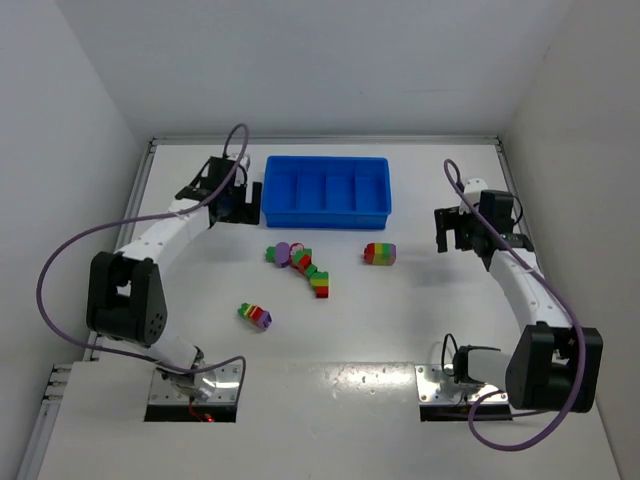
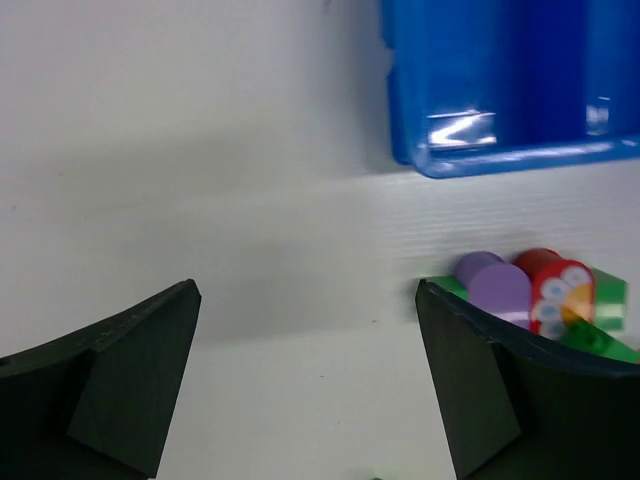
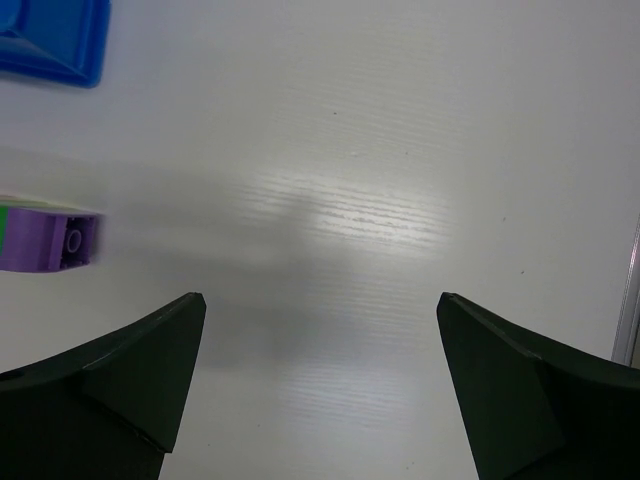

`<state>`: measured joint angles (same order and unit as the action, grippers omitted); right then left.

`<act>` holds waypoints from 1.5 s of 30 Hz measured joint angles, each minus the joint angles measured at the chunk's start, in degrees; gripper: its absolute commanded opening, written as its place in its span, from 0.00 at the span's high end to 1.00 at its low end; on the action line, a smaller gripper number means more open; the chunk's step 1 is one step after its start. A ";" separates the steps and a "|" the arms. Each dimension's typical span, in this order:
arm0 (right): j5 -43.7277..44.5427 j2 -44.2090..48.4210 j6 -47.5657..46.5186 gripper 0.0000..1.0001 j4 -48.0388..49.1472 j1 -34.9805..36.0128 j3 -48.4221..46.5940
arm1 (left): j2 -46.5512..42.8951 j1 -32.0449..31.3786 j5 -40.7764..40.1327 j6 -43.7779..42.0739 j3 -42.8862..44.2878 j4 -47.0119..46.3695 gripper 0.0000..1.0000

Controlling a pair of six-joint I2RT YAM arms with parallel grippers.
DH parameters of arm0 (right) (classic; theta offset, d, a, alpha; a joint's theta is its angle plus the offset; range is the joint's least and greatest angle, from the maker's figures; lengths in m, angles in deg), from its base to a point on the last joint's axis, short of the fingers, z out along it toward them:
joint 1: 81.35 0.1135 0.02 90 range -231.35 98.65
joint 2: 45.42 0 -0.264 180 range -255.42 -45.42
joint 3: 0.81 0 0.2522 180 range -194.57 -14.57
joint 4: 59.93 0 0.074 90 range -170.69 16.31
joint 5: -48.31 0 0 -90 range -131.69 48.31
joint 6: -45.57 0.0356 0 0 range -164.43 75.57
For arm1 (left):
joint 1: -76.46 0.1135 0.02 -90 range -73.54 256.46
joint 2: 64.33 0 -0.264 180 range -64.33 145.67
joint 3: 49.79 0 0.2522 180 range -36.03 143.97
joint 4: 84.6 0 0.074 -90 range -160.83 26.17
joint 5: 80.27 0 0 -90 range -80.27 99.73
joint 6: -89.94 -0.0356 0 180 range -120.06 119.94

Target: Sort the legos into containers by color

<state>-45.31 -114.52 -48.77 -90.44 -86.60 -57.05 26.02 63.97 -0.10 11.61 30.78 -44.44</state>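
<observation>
The bright-blue tray [image 1: 327,207] with four compartments stands at the back middle; its compartments look empty. Lego stacks lie in front of it: a purple-green-red cluster [image 1: 292,254], a green-yellow-red stack [image 1: 320,282], a red-yellow-green stack [image 1: 380,253] and a green-red-purple stack [image 1: 255,315]. My left gripper [image 1: 243,203] is open and empty beside the tray's left end. In the left wrist view the tray corner [image 2: 500,155] and the purple-red cluster [image 2: 520,292] show. My right gripper [image 1: 458,232] is open and empty, right of the legos. A purple brick end [image 3: 50,240] shows at left.
White walls enclose the table on the left, back and right. A metal rail [image 3: 630,300] runs along the table's right edge. The arm bases [image 1: 195,385] sit at the near edge.
</observation>
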 measured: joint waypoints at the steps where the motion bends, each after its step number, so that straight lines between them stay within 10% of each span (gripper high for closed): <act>1: -0.39 -0.09 -0.22 0.00 -0.13 0.00 -0.44 | -0.90 0.26 2.43 -1.22 0.00 0.02 0.05; 10: -7.98 -0.13 -6.54 0.06 -4.74 0.15 -2.78 | -12.11 -1.14 26.67 -16.46 -1.01 -2.93 0.06; 19: -19.34 -0.13 -13.55 0.13 -9.97 0.63 -3.67 | -10.75 -15.08 34.51 -25.31 -1.95 -3.89 0.07; 27: -21.75 0.17 -16.13 0.13 -14.25 0.28 -5.01 | 1.05 -25.90 38.69 -33.14 0.13 -7.74 0.18; 45: -25.57 5.57 -9.57 0.14 -19.54 -7.19 -6.73 | 23.17 -28.50 48.11 -52.94 12.28 -12.09 0.29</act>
<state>-70.88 -108.95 -58.34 -109.98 -93.80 -63.78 49.19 35.47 48.01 -41.33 43.06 -56.53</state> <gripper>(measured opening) 0.863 0.715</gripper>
